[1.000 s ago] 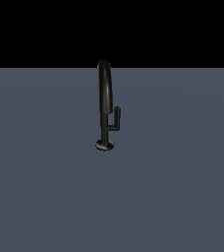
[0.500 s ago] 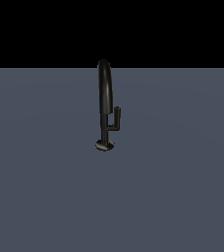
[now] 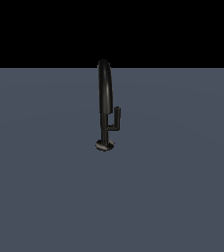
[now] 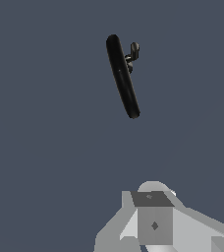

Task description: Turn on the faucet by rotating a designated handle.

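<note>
The faucet [image 3: 104, 93] is slim and glossy black, standing upright on a flat grey-blue surface in the middle of the exterior view, with a tall arched spout and a small round base disc [image 3: 104, 145]. The handle [image 3: 117, 119] is a short L-shaped lever branching off the stem toward the exterior view's right. In the wrist view I look down on the faucet's spout [image 4: 122, 76], with the handle [image 4: 132, 51] beside it. Only a grey part of my gripper [image 4: 154, 216] shows there, well apart from the faucet. Its fingers cannot be made out. The exterior view does not show the gripper.
The grey-blue surface [image 3: 182, 187] stretches around the faucet on all sides. Above its far edge the background is black.
</note>
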You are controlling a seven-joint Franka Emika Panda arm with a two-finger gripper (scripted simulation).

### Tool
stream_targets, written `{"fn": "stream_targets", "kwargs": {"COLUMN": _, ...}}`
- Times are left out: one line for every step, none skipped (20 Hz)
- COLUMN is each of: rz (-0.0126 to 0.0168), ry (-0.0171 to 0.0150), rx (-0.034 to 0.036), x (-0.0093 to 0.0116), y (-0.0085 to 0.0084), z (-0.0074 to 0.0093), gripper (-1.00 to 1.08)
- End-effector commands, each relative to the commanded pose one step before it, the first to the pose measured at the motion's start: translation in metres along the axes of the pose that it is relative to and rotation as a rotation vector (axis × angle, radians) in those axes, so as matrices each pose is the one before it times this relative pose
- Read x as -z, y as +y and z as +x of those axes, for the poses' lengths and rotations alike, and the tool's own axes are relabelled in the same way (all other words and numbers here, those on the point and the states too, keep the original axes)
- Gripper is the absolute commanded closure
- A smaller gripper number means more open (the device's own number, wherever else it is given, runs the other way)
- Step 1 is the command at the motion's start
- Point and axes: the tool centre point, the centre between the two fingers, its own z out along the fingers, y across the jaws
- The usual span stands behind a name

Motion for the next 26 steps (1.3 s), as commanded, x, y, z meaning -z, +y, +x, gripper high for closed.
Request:
{"fn": "stream_targets", "kwargs": {"rz": 0.03072, "ry": -0.03689, "rx": -0.03496, "x": -0.00283, "y": -0.00162, "z": 0.01492, "gripper": 1.08}}
{"fn": "stream_targets", "kwargs": {"rz": 0.01236, "ry": -0.01482, "rx": -0.01384, "x": -0.00108, "y": -0.00068, "z": 0.00593, "gripper": 1.08}}
{"fn": "stream_targets", "kwargs": {"rz": 0.01244, "ry": -0.01490, "rx": -0.01391, "x": -0.00108, "y": -0.00069, "z": 0.00596, "gripper": 1.08}}
{"fn": "stream_targets", "kwargs": {"rz": 0.01253, "ry": -0.01500, "rx": -0.01398, "x": -0.00109, "y": -0.00069, "z": 0.00600, "gripper": 1.08}}
{"fn": "stream_targets", "kwargs": {"rz": 0.01261, "ry": -0.01508, "rx": -0.01405, "x": -0.00109, "y": -0.00070, "z": 0.00603, "gripper": 1.08}}
{"fn": "stream_targets", "kwargs": {"rz": 0.01270, "ry": -0.01517, "rx": -0.01412, "x": -0.00109, "y": -0.00069, "z": 0.00607, "gripper": 1.08}}
{"fn": "stream_targets", "kwargs": {"rz": 0.01278, "ry": -0.01525, "rx": -0.01418, "x": -0.00109, "y": -0.00070, "z": 0.00610, "gripper": 1.08}}
{"fn": "stream_targets", "kwargs": {"rz": 0.01287, "ry": -0.01534, "rx": -0.01424, "x": -0.00110, "y": -0.00070, "z": 0.00613, "gripper": 1.08}}
{"fn": "stream_targets", "kwargs": {"rz": 0.01295, "ry": -0.01543, "rx": -0.01431, "x": -0.00110, "y": -0.00070, "z": 0.00616, "gripper": 1.08}}
{"fn": "stream_targets", "kwargs": {"rz": 0.01303, "ry": -0.01551, "rx": -0.01437, "x": -0.00110, "y": -0.00071, "z": 0.00619, "gripper": 1.08}}
{"fn": "stream_targets", "kwargs": {"rz": 0.01312, "ry": -0.01560, "rx": -0.01443, "x": -0.00110, "y": -0.00071, "z": 0.00622, "gripper": 1.08}}
{"fn": "stream_targets", "kwargs": {"rz": 0.01321, "ry": -0.01569, "rx": -0.01450, "x": -0.00110, "y": -0.00071, "z": 0.00625, "gripper": 1.08}}
{"fn": "stream_targets", "kwargs": {"rz": 0.01329, "ry": -0.01579, "rx": -0.01456, "x": -0.00111, "y": -0.00071, "z": 0.00628, "gripper": 1.08}}
{"fn": "stream_targets", "kwargs": {"rz": 0.01339, "ry": -0.01589, "rx": -0.01463, "x": -0.00111, "y": -0.00072, "z": 0.00632, "gripper": 1.08}}
{"fn": "stream_targets", "kwargs": {"rz": 0.01348, "ry": -0.01599, "rx": -0.01470, "x": -0.00111, "y": -0.00072, "z": 0.00635, "gripper": 1.08}}
{"fn": "stream_targets", "kwargs": {"rz": 0.01357, "ry": -0.01608, "rx": -0.01477, "x": -0.00111, "y": -0.00072, "z": 0.00638, "gripper": 1.08}}
{"fn": "stream_targets", "kwargs": {"rz": 0.01367, "ry": -0.01620, "rx": -0.01485, "x": -0.00112, "y": -0.00072, "z": 0.00642, "gripper": 1.08}}
{"fn": "stream_targets", "kwargs": {"rz": 0.01377, "ry": -0.01631, "rx": -0.01493, "x": -0.00112, "y": -0.00072, "z": 0.00646, "gripper": 1.08}}
{"fn": "stream_targets", "kwargs": {"rz": 0.01388, "ry": -0.01643, "rx": -0.01502, "x": -0.00112, "y": -0.00073, "z": 0.00650, "gripper": 1.08}}
{"fn": "stream_targets", "kwargs": {"rz": 0.01398, "ry": -0.01655, "rx": -0.01511, "x": -0.00113, "y": -0.00073, "z": 0.00653, "gripper": 1.08}}
{"fn": "stream_targets", "kwargs": {"rz": 0.01410, "ry": -0.01669, "rx": -0.01521, "x": -0.00113, "y": -0.00073, "z": 0.00658, "gripper": 1.08}}
{"fn": "stream_targets", "kwargs": {"rz": 0.01422, "ry": -0.01682, "rx": -0.01531, "x": -0.00114, "y": -0.00074, "z": 0.00662, "gripper": 1.08}}
{"fn": "stream_targets", "kwargs": {"rz": 0.01434, "ry": -0.01697, "rx": -0.01543, "x": -0.00114, "y": -0.00074, "z": 0.00667, "gripper": 1.08}}
{"fn": "stream_targets", "kwargs": {"rz": 0.01448, "ry": -0.01713, "rx": -0.01556, "x": -0.00115, "y": -0.00074, "z": 0.00673, "gripper": 1.08}}
{"fn": "stream_targets", "kwargs": {"rz": 0.01462, "ry": -0.01730, "rx": -0.01569, "x": -0.00115, "y": -0.00075, "z": 0.00678, "gripper": 1.08}}
{"fn": "stream_targets", "kwargs": {"rz": 0.01477, "ry": -0.01747, "rx": -0.01583, "x": -0.00116, "y": -0.00075, "z": 0.00684, "gripper": 1.08}}
